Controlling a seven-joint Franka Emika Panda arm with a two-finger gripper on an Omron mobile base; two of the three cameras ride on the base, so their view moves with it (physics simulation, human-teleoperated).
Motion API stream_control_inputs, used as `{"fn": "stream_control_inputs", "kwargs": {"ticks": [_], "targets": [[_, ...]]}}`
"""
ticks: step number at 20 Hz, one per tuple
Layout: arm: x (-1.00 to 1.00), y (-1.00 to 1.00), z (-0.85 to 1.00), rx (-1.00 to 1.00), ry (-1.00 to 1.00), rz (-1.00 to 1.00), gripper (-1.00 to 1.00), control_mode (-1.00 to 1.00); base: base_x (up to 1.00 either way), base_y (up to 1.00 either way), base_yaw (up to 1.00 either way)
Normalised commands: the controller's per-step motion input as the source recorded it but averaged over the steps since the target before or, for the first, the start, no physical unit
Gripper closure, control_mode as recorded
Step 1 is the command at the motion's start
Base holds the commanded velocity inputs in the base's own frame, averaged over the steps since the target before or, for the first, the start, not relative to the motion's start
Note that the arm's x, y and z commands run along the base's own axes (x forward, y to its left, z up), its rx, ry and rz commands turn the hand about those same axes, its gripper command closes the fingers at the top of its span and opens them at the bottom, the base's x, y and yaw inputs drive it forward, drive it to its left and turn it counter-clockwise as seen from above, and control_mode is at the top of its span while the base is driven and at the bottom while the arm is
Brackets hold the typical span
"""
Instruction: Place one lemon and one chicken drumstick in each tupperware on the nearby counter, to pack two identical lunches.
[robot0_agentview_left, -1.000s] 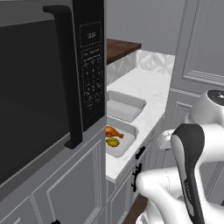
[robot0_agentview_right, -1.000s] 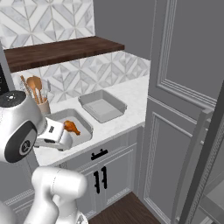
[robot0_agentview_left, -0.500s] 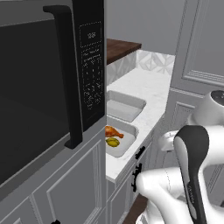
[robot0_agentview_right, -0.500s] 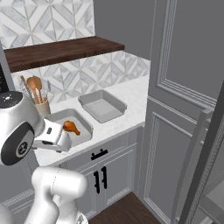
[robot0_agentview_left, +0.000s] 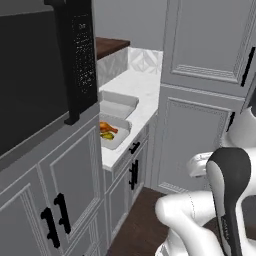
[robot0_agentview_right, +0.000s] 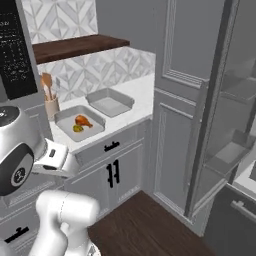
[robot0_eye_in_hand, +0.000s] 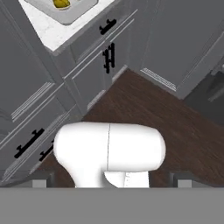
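Arm pose: your arm (robot0_agentview_left: 227, 200) is folded low and close to the base, with its hand turned down toward the floor (robot0_eye_in_hand: 144, 103). In the hand view the gripper (robot0_eye_in_hand: 112, 183) has its two tips at the bottom corners, wide apart, with nothing between them; it is open and empty.

Task items: both tupperware sit on the counter (robot0_agentview_right: 135, 92). The near tupperware (robot0_agentview_right: 62, 116) holds one chicken drumstick (robot0_agentview_right: 83, 120) and one lemon (robot0_agentview_right: 77, 128), side by side. The far tupperware (robot0_agentview_right: 119, 99) lies just beyond it, and nothing is visible in it. A holder of wooden utensils (robot0_agentview_right: 48, 96) stands behind the near tray.

Edges and clearance: the near tray lies close to the counter's front edge, above the black-handled cabinet doors (robot0_agentview_right: 113, 172). A tall grey cabinet (robot0_agentview_left: 200, 100) closes off the counter's far end. The microwave (robot0_agentview_left: 45, 75) overhangs on the other side. The dark floor in front of the cabinets is open.

Change: both base views have shifted as a whole since a second ago, so the camera has moved; the counter now lies further off. The trays and their contents keep the same arrangement.
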Motion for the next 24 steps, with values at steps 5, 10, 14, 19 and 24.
{"fn": "stream_control_inputs", "kwargs": {"ticks": [5, 10, 14, 19, 24], "targets": [[0.00, 0.00, 0.00, 0.00, 0.00, 0.00, -1.00, 1.00, -0.69, -0.76, -0.43], [0.00, 0.00, 0.00, 0.00, 0.00, 0.00, -1.00, 1.00, -0.20, -0.90, -0.57], [0.00, 0.00, 0.00, 0.00, 0.00, 0.00, -1.00, 1.00, 0.00, -0.28, -0.89], [0.00, 0.00, 0.00, 0.00, 0.00, 0.00, -1.00, 1.00, 0.27, 0.04, -0.76], [0.00, 0.00, 0.00, 0.00, 0.00, 0.00, -1.00, 1.00, 0.74, 0.06, -0.01]]}}
